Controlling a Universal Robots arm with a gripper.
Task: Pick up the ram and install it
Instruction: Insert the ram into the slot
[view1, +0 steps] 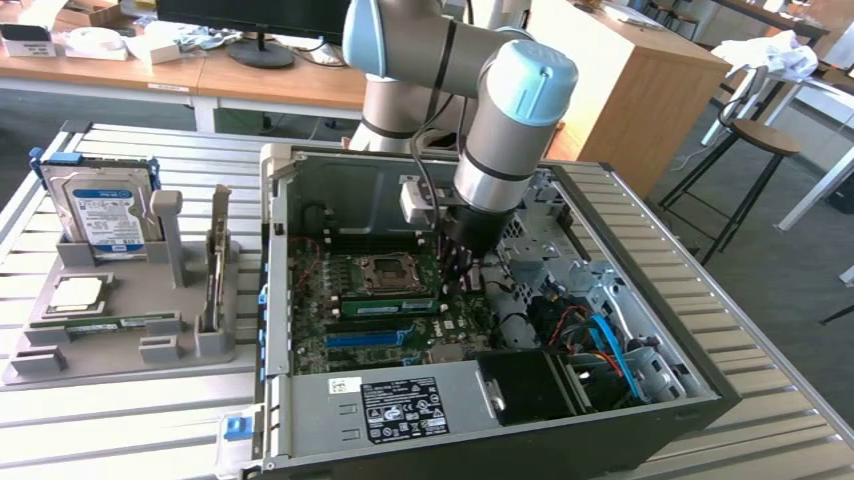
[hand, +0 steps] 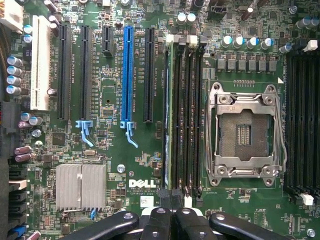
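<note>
Nearest the wrist camera: the gripper (hand: 172, 220), its black fingers (hand: 159, 222) pressed tight together, nothing visible between them. Just past the fingertips and in line with them: the ram (hand: 168, 110), a thin green stick seen edge-on, standing in one of four parallel black memory slots, the one farthest from the silver-framed processor socket (hand: 245, 134). On the ram's other side, across the green motherboard (hand: 110, 150): a blue expansion slot (hand: 128, 75), then a white one (hand: 41, 62), plus a ribbed silver heatsink (hand: 80, 186) near the DELL lettering.

In the exterior view, closest: a slatted metal table (view1: 120, 430) under an open computer case (view1: 274, 280), with a labelled power supply (view1: 400, 405) at the front. Deeper inside: the ram (view1: 390, 304) seated beside the socket (view1: 387, 268), and the gripper (view1: 461, 280) lowered at the stick's end toward the exterior view's right, beneath the grey and blue arm (view1: 514, 120). Toward the exterior view's left, well apart from the case: a grey fixture (view1: 134, 300) with a square silver processor chip (view1: 78, 292) and, behind that, an upright hard drive (view1: 104, 205). Farthest back: wooden benches and a stool (view1: 763, 135).
</note>
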